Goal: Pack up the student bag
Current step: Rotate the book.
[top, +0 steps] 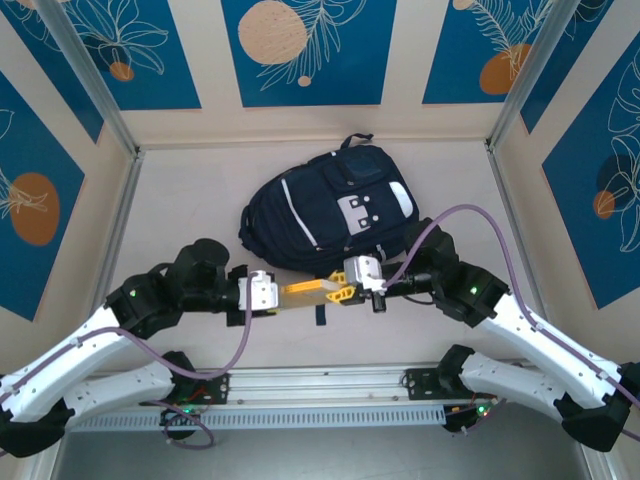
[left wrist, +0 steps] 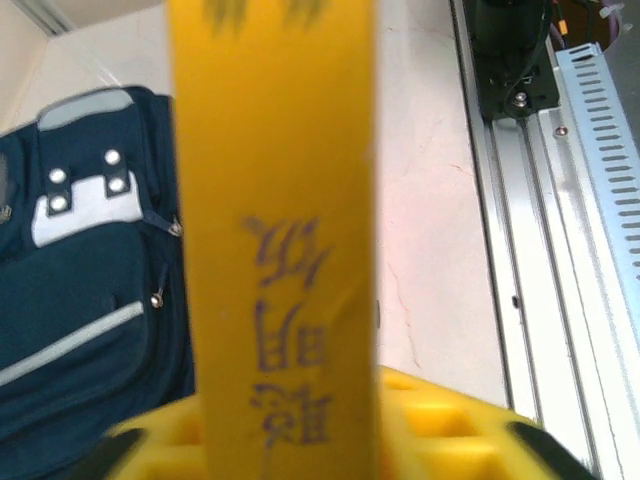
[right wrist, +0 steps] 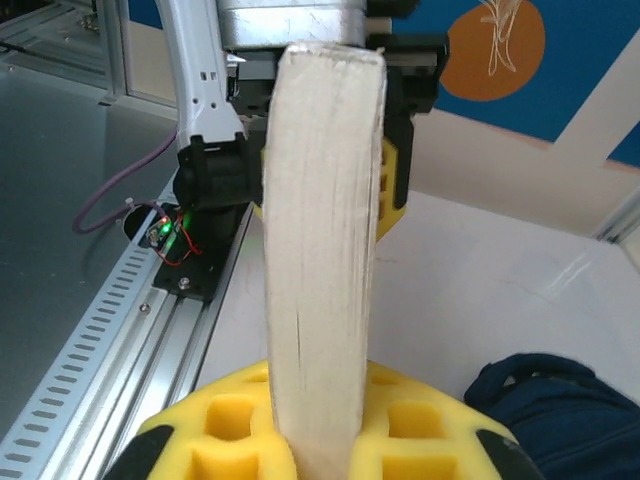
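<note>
Crosswise yellow book (top: 308, 290) bridges left hand (top: 282, 293) and right hand (top: 338, 291). Right hand clamps it; left grip unclear. The student bag (top: 320, 205) lies just beyond.

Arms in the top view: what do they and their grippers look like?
The left arm and right arm have white shells with black joints, each with a small green light and a purple cable. The left gripper and right gripper have silver-white bodies. Their fingers are yellow, latticed with square holes.

Right tool (right wrist: 320, 455) clamps a pale-edged book (right wrist: 325, 250); left tool (right wrist: 325, 195) at its far end; student bag (right wrist: 560, 410) lower right
</note>
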Motion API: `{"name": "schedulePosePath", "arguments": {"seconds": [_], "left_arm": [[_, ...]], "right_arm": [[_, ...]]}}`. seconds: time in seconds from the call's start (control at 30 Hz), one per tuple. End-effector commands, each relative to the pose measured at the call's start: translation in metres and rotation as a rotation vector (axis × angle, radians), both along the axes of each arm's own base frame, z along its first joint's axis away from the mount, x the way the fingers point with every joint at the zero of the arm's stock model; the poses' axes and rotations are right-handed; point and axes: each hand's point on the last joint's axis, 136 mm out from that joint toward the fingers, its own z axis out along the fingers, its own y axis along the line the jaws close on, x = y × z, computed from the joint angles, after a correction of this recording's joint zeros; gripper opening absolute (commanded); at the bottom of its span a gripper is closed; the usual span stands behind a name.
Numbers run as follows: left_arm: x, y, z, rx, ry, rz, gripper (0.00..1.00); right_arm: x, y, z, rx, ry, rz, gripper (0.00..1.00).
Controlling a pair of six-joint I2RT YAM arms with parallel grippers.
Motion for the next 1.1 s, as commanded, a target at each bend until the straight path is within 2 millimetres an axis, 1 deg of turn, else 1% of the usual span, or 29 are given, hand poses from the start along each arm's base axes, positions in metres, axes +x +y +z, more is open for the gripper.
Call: {"name": "schedulePosePath", "arguments": {"seconds": [0.0, 0.07, 0.13, 0.3, 0.37, 0.47, 0.57, 0.63, 0.7, 0.83, 0.97, 1.07], "left_arm": [[0.001, -0.007, 0.025, -0.122, -0.043, 0.007, 0.46], [0.004, -0.006, 0.029, -0.153, -0.033, 0.040, 0.58], [0.006, -0.006, 0.036, -0.195, -0.014, 0.068, 0.68], [0.005, -0.012, 0.056, -0.365, 0.095, 0.082, 0.80], [0.008, -0.014, 0.060, -0.425, 0.138, 0.091, 0.81], [0.017, -0.015, 0.063, -0.516, 0.224, 0.111, 0.82], [0.023, -0.014, 0.072, -0.603, 0.292, 0.106, 0.82], [0.017, -0.015, 0.078, -0.641, 0.307, 0.055, 0.82], [0.003, -0.017, 0.080, -0.647, 0.320, -0.036, 0.81], [-0.016, -0.018, 0.086, -0.663, 0.340, -0.147, 0.77], [-0.027, -0.016, 0.093, -0.711, 0.349, -0.215, 0.71], [-0.026, -0.019, 0.094, -0.714, 0.370, -0.222, 0.61]], "right_arm": [[0.003, -0.010, 0.012, 0.052, 0.081, -0.048, 0.00], [0.004, -0.021, 0.018, 0.114, 0.105, -0.073, 0.00], [0.000, -0.032, 0.021, 0.160, 0.131, -0.072, 0.00], [-0.004, -0.055, 0.023, 0.260, 0.179, -0.083, 0.00], [-0.007, -0.062, 0.025, 0.302, 0.174, -0.082, 0.00], [-0.013, -0.071, 0.028, 0.355, 0.185, -0.066, 0.00], [-0.020, -0.075, 0.029, 0.379, 0.211, -0.039, 0.00], [-0.023, -0.077, 0.030, 0.396, 0.212, -0.043, 0.00], [-0.024, -0.079, 0.033, 0.431, 0.208, -0.060, 0.00], [-0.019, -0.083, 0.039, 0.495, 0.216, -0.103, 0.00], [-0.009, -0.084, 0.042, 0.561, 0.246, -0.151, 0.00], [0.001, -0.087, 0.043, 0.615, 0.268, -0.193, 0.00]]}}
